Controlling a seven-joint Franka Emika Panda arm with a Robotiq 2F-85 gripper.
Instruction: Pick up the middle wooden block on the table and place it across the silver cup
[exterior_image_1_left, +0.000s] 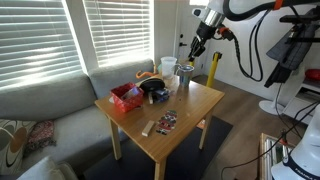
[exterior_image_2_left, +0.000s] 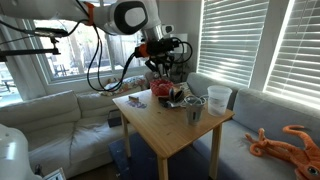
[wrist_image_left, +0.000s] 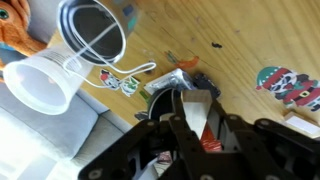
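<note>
Gripper (exterior_image_1_left: 197, 48) hangs over the back corner of the desk (exterior_image_1_left: 192, 105) near the silver cup (exterior_image_1_left: 185, 77) and white jug (exterior_image_1_left: 168, 67), fingers (wrist_image_left: 178, 118) closed on something; wooden block (exterior_image_1_left: 147, 128) lies at front edge beside colourful sticker (exterior_image_1_left: 167, 122), print too blurred to read.

— What colour is the table (exterior_image_1_left: 195, 100)?
— Pale honey wood with a faint grain. The silver cup (exterior_image_1_left: 185, 77) is dull grey metal, and the jug (exterior_image_1_left: 168, 66) is plain white.
— And the flat sticker (wrist_image_left: 290, 85)?
— A busy print in red, green and white.
— The basket (exterior_image_1_left: 125, 97)?
— Red. The plush toy (exterior_image_2_left: 285, 140) is orange, the sofa (exterior_image_1_left: 50, 108) grey-beige, and the blinds (exterior_image_1_left: 40, 35) white, striped by their slats.
— The pincer (wrist_image_left: 195, 105)?
— Black.
</note>
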